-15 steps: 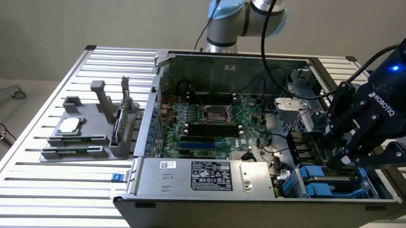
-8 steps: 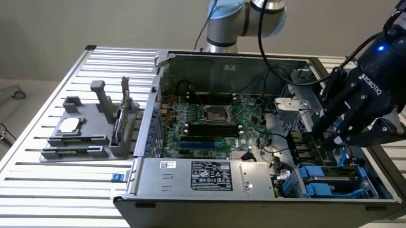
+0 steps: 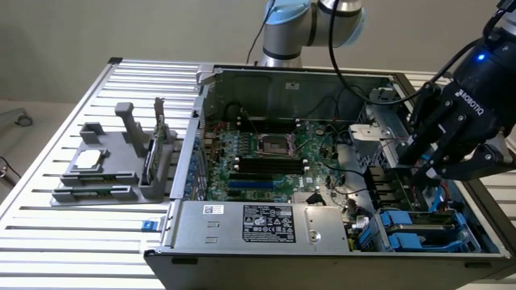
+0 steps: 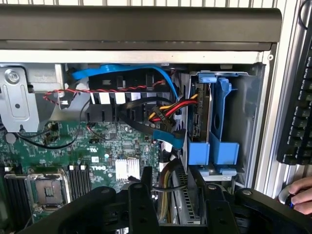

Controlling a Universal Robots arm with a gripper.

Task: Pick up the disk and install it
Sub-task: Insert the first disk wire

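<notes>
My black two-fingered gripper [image 3: 423,175] hangs inside the open computer case [image 3: 211,90], at the exterior view's right, just above the drive bay. In the wrist view the gripper [image 4: 178,209] has nothing between its fingers [image 4: 141,200]. The flat grey slab seen edge-on with a perforated side is part of the case. The jaws stand part open. Just beyond the slab, blue caddies [image 4: 214,131] stand in the drive bay, seen in the exterior view as blue caddies [image 3: 419,232] at the case's near right corner.
Red, yellow and black cables [image 4: 165,109] and a blue ribbon [image 4: 122,73] run beside the bay, close to the fingers. The motherboard [image 3: 266,157] and power supply [image 3: 258,223] lie toward the exterior view's left. A grey fixture [image 3: 113,163] stands on the slatted table. A hand [image 4: 297,195] rests by a keyboard [image 4: 297,97].
</notes>
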